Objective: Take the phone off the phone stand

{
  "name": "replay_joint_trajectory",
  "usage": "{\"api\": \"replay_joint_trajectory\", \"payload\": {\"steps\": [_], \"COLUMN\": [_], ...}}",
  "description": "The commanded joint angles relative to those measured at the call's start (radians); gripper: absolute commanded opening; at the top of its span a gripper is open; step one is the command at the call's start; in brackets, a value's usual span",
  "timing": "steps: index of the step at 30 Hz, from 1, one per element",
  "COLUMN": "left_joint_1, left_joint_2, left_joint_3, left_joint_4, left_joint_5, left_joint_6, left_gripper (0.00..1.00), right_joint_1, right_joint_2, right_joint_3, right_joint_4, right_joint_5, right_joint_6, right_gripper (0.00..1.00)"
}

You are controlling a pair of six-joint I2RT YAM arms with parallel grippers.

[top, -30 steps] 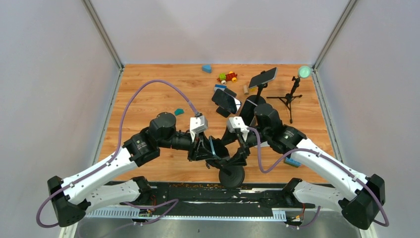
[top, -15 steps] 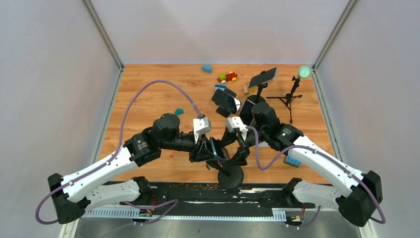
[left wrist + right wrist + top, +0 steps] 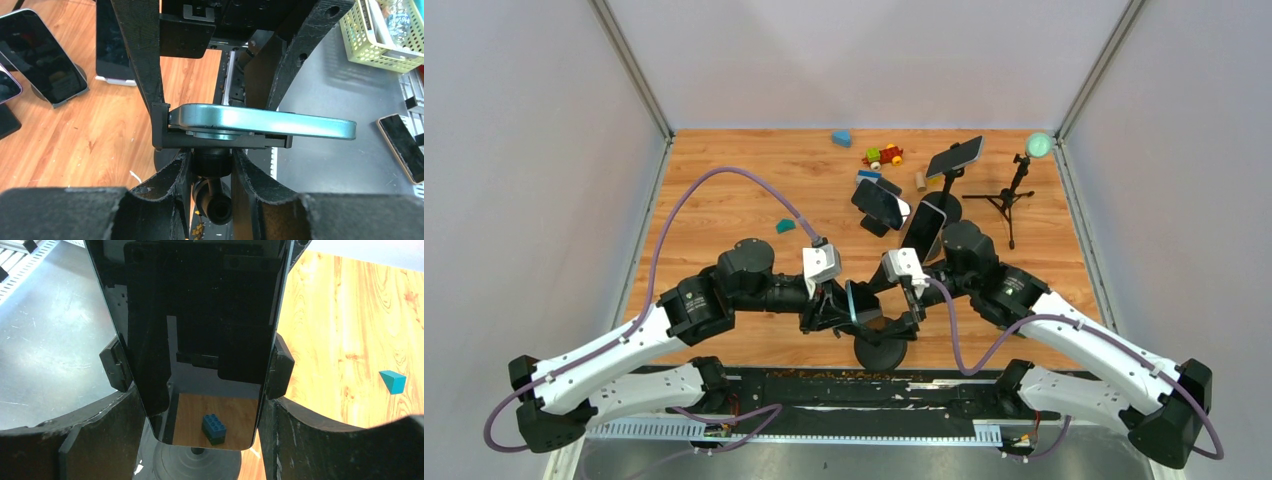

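Teal-edged phone [image 3: 260, 122] sits clamped in the cradle of the phone stand [image 3: 881, 352], near the front edge of the wooden table [image 3: 724, 190], between your two arms. You have the left gripper [image 3: 211, 159] narrowed on the stand's neck just below the cradle, a finger touching each side. Your right gripper [image 3: 200, 402] is set wider, its fingers against both long edges of the phone, just beside the cradle's side clamps. Phone and stand are not yet separated. You will find other phones [image 3: 879, 203] well behind, toward the back of the table.
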Motion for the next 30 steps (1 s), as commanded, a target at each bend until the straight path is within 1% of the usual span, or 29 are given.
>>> {"api": "replay_joint_trajectory", "payload": {"steps": [1,13,19,25,28,30], "left_joint_1": [-0.042,-0.039,-0.025,0.009,0.013,0.015], "left_joint_2": [0.023,0.021,0.01,-0.015,-0.028,-0.036], "left_joint_3": [0.08,0.079,0.068,0.042,0.03,0.021], "left_joint_4": [0.283,0.275,0.282,0.311,0.319,0.321], "left_joint_5": [0.024,-0.063,-0.101,-0.13,-0.158,-0.177], "left_joint_6": [-0.017,-0.021,-0.031,-0.054,-0.06,-0.063], "left_gripper": [0.0,0.0,0.0,0.0,0.0,0.0], "right_joint_1": [0.06,0.182,0.225,0.25,0.253,0.254], "right_joint_2": [0.001,-0.015,-0.017,-0.024,-0.04,-0.055], "right_joint_3": [0.001,-0.021,-0.025,-0.048,-0.068,-0.086], "right_joint_4": [0.227,0.21,0.209,0.238,0.256,0.298], "right_joint_5": [0.166,0.196,0.214,0.249,0.29,0.324], "right_joint_6": [-0.016,-0.033,-0.033,-0.016,0.002,0.017], "right_gripper": [0.0,0.0,0.0,0.0,0.0,0.0]}}
